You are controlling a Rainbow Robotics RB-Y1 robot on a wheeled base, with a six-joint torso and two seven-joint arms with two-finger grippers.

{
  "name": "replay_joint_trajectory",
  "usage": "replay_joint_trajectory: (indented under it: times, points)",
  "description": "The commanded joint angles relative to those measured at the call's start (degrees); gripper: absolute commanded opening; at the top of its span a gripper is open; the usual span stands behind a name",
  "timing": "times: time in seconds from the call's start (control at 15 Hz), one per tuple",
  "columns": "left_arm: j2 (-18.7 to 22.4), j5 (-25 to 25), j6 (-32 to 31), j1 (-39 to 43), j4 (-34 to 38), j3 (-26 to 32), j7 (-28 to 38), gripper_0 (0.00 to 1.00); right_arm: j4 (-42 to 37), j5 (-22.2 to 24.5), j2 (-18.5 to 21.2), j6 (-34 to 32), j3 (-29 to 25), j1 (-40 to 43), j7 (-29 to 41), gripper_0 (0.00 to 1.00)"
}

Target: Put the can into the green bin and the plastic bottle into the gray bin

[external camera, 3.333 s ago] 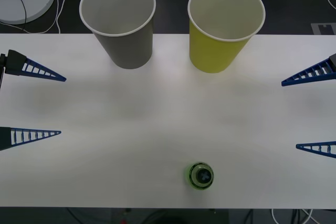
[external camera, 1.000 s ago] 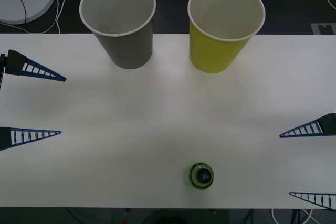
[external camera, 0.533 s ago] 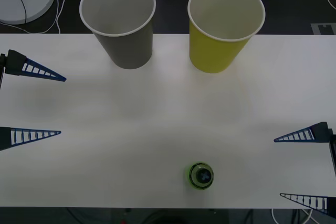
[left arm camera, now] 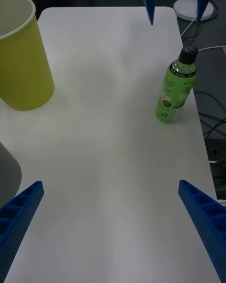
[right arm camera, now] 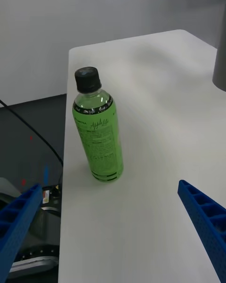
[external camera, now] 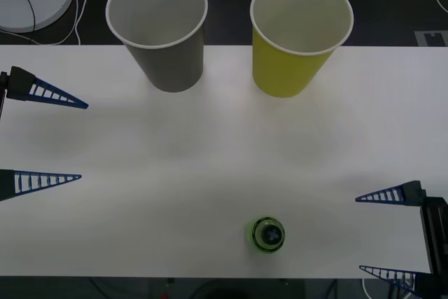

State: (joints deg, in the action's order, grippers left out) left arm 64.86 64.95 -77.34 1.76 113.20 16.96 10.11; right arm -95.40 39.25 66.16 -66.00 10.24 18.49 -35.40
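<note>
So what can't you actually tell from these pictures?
- Gray bin: the front view doesn't reach its bottom; the left wrist view's edge cuts off all but a sliver.
- Green bin: its bottom is likewise beyond sight, so whether anything lies inside is unknown.
- Plastic bottle: the small label print is too small to read.
- Right claw: the front view's edge cuts off the arm behind it.

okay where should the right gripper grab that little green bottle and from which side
Grip the plastic bottle around its straight labelled body, below the black cap, not the narrowing shoulder. It stands upright near the table's front edge, so a level approach from the robot's right looks best: the right gripper is already on that side, jaws open, nothing between.
</note>
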Motion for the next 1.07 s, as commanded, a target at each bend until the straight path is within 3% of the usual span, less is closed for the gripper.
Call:
replay_joint_trajectory:
  times: [0.07, 0.8, 1.07]
  points:
    - [0.0, 0.0, 0.0, 0.0, 0.0, 0.0, 0.0, 1.0, 2.94, -1.28, -1.3, 0.08, 4.09, -2.94, -1.78, 1.0]
    - [0.0, 0.0, 0.0, 0.0, 0.0, 0.0, 0.0, 1.0, 4.0, -4.18, -4.81, 6.85, 16.31, -9.09, -5.12, 1.0]
    - [0.0, 0.0, 0.0, 0.0, 0.0, 0.0, 0.0, 1.0, 4.0, -4.53, -5.95, 8.34, 17.71, -10.41, -6.61, 1.0]
